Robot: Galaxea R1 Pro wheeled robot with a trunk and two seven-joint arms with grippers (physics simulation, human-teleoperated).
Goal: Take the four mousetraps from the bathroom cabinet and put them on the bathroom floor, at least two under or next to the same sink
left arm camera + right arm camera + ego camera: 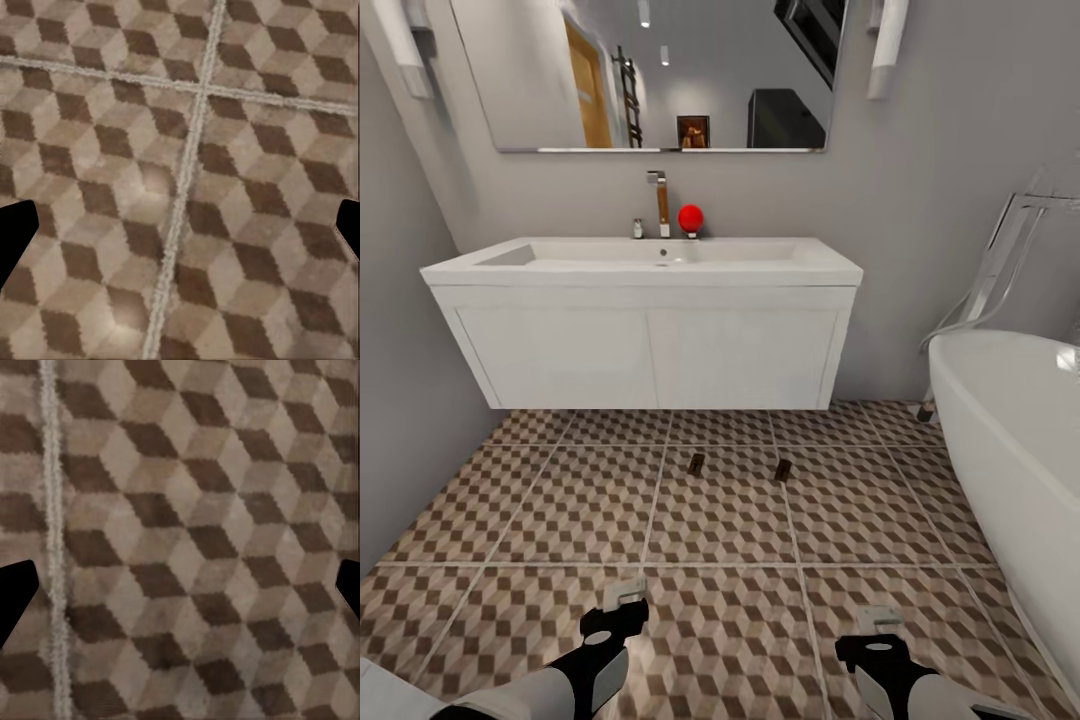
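Note:
Two mousetraps lie on the bathroom floor (580, 510) just in front of the white sink unit (645, 350): one small brown board (696, 462) and another (783, 470) to its right. Both arms hang low near me, well short of the traps. My left gripper (624, 596) points down at the tiles and is open, its dark fingertips (15, 232) spread wide over bare floor (180, 150). My right gripper (880, 622) is open too, with only tiles (195, 540) between its fingertips (15, 596). The cabinet is out of view.
A white bathtub (1010, 440) fills the right side, with a chrome bath tap behind it. A grey wall (400, 380) closes the left. On the sink stand a tap (658, 200) and a red ball-shaped object (690, 217), under a mirror (650, 70).

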